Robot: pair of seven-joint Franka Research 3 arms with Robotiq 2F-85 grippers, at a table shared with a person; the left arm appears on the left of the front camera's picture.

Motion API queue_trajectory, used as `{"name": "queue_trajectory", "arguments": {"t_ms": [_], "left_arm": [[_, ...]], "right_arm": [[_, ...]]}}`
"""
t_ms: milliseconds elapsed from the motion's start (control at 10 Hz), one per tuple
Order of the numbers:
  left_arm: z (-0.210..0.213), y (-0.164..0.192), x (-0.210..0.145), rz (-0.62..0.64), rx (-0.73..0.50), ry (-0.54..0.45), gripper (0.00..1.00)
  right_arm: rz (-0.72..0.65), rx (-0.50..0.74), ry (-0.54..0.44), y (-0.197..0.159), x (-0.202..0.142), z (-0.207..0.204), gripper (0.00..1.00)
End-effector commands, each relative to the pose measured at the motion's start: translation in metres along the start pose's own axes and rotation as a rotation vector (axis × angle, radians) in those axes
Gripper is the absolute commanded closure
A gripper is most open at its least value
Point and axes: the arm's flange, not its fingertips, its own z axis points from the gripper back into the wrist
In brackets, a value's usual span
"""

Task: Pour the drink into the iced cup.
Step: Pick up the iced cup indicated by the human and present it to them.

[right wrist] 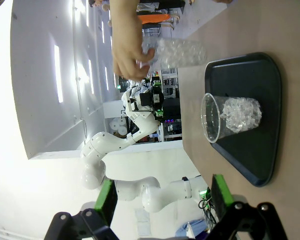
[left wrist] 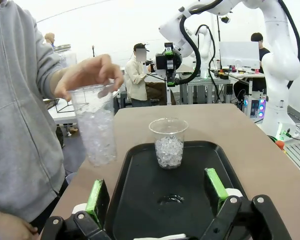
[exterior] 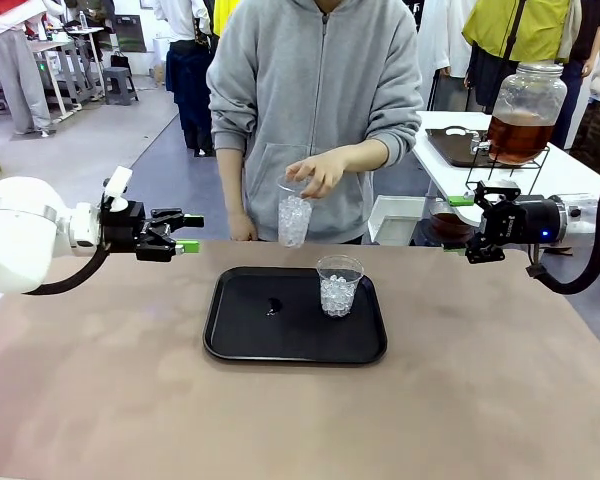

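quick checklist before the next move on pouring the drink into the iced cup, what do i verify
1. Left claw open and empty: ok.
2. Right claw open and empty: ok.
3. Clear plastic cup of ice upright on the black plastic tray: ok.
4. Second clear ice-filled cup set down: not ok, the person's hand holds it in the air beyond the tray.
5. Amber-brown drink in a claw: not ok, it sits in the large glass jar on the side table, apart from both claws.
6. Dark spot on the tray, spill or mark: cannot tell.
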Motion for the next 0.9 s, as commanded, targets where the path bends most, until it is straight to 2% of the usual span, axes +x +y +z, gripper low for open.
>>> {"name": "queue_trajectory", "arguments": {"t_ms": [0,800], "left_arm": [[-0.0006,0.0001,0.0013,0.0,-0.003,-0.006,0.0],[-0.0006,0.0001,0.0013,0.0,-0.003,-0.006,0.0]], "right_arm": [[0.004,-0.005,-0.005,0.0012,0.0011,-0.0002,0.0],[0.004,-0.005,-0.005,0.0012,0.0011,-0.0002,0.0]]}}
